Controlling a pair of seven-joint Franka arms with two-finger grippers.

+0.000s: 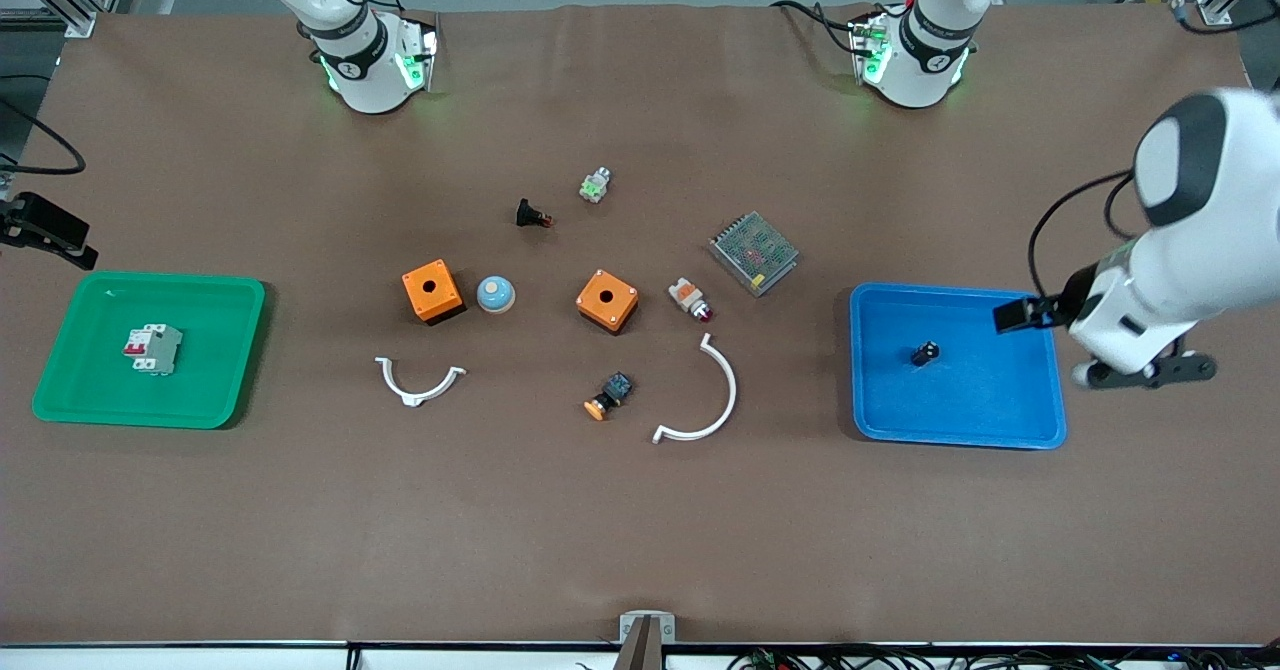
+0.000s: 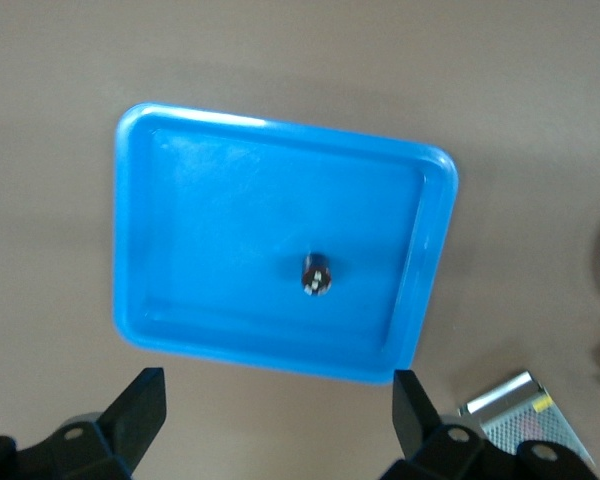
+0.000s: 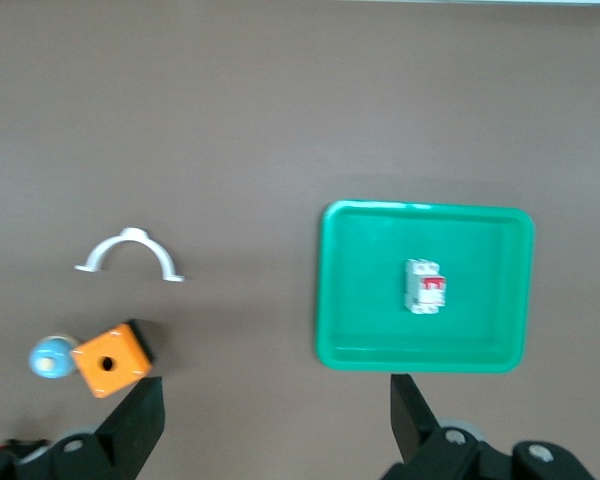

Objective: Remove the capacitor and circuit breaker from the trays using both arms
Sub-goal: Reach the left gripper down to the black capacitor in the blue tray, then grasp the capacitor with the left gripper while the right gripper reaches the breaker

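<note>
The capacitor [image 1: 925,353] is a tiny black cylinder lying in the blue tray [image 1: 1000,405] at the left arm's end of the table. It also shows in the left wrist view [image 2: 317,273]. The breaker [image 1: 153,348], white-grey with red levers, lies in the green tray [image 1: 60,350] at the right arm's end; it also shows in the right wrist view [image 3: 425,286]. My left gripper [image 2: 280,420] is open and empty, up in the air beside the blue tray [image 2: 180,200]. My right gripper [image 3: 280,420] is open and empty, high over bare table beside the green tray [image 3: 360,300].
Between the trays lie two orange boxes [image 1: 432,290] [image 1: 607,300], a blue dome [image 1: 495,294], two white curved clamps [image 1: 418,382] [image 1: 705,400], a metal mesh power supply [image 1: 754,252], an orange-capped button [image 1: 608,396], a white-orange part [image 1: 690,298] and a black red-tipped part [image 1: 531,215].
</note>
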